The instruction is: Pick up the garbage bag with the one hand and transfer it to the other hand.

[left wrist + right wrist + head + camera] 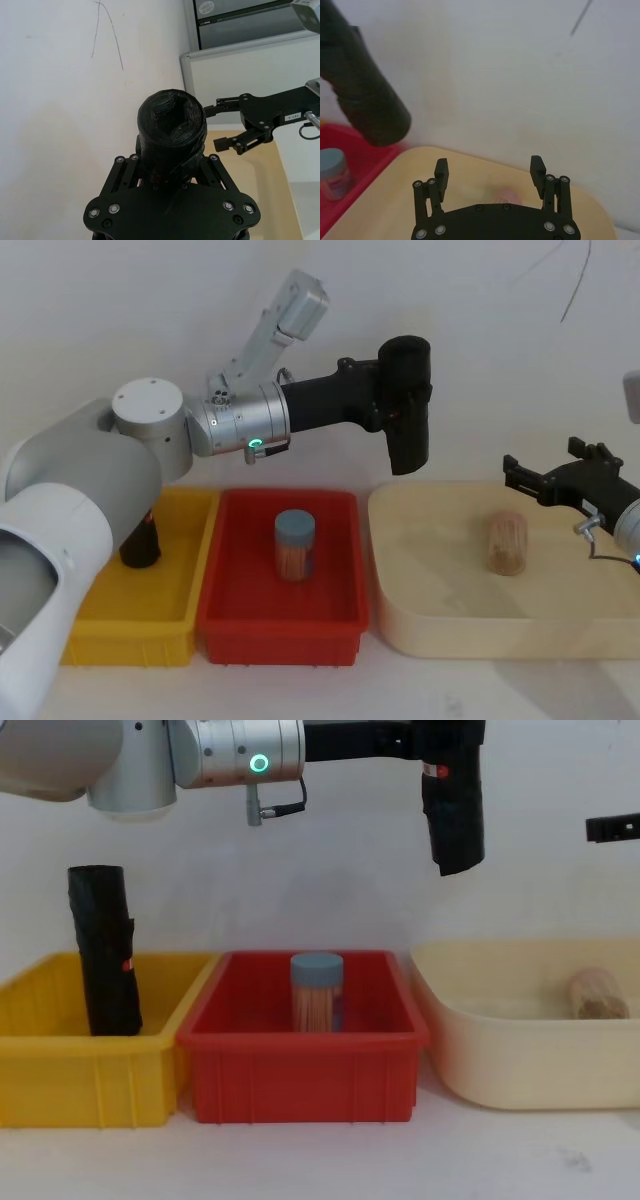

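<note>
The garbage bag [408, 410], a black tightly rolled cylinder, hangs upright in the air above the gap between the red bin and the beige tray. My left gripper [397, 405], on the green-ring arm, is shut on its upper half [455, 810]. From the left wrist view I look along the roll's end [172, 127]. My right gripper [512, 473] stands open to the right of the bag, above the beige tray and apart from the roll, with nothing between its fingers [441, 172]. The bag [362, 90] looms ahead of it in the right wrist view.
A yellow bin [60, 1070] at the left holds another upright black roll [105, 950]. The red bin [300, 1080] in the middle holds a blue-lidded jar [317, 992]. A wooden cylinder [506, 543] lies in the beige tray [420, 630].
</note>
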`<state>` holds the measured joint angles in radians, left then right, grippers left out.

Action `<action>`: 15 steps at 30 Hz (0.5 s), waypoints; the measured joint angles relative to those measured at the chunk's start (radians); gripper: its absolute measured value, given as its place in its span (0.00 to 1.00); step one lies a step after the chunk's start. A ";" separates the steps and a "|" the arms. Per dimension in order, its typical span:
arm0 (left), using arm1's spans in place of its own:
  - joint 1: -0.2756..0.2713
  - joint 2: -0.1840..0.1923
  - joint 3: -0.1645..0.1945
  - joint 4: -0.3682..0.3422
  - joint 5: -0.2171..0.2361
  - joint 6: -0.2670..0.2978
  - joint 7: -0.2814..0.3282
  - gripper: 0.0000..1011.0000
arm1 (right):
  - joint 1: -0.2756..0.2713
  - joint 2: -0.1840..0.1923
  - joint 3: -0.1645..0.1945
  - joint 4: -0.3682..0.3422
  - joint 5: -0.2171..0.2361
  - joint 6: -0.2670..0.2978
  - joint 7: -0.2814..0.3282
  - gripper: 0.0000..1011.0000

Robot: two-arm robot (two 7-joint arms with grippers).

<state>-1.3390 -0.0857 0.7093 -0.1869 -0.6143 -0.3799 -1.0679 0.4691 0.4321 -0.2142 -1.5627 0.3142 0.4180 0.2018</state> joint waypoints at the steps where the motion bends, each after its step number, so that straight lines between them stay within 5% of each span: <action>1: -0.001 -0.002 0.001 0.003 -0.001 -0.001 -0.001 0.41 | -0.001 0.002 -0.002 -0.003 0.000 -0.004 0.009 0.99; 15: -0.018 -0.018 0.008 0.039 -0.007 -0.016 -0.011 0.41 | -0.003 0.012 -0.043 -0.020 0.011 -0.062 0.110 0.99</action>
<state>-1.3574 -0.1033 0.7177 -0.1477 -0.6216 -0.3963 -1.0793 0.4660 0.4446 -0.2568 -1.5822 0.3254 0.3562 0.3119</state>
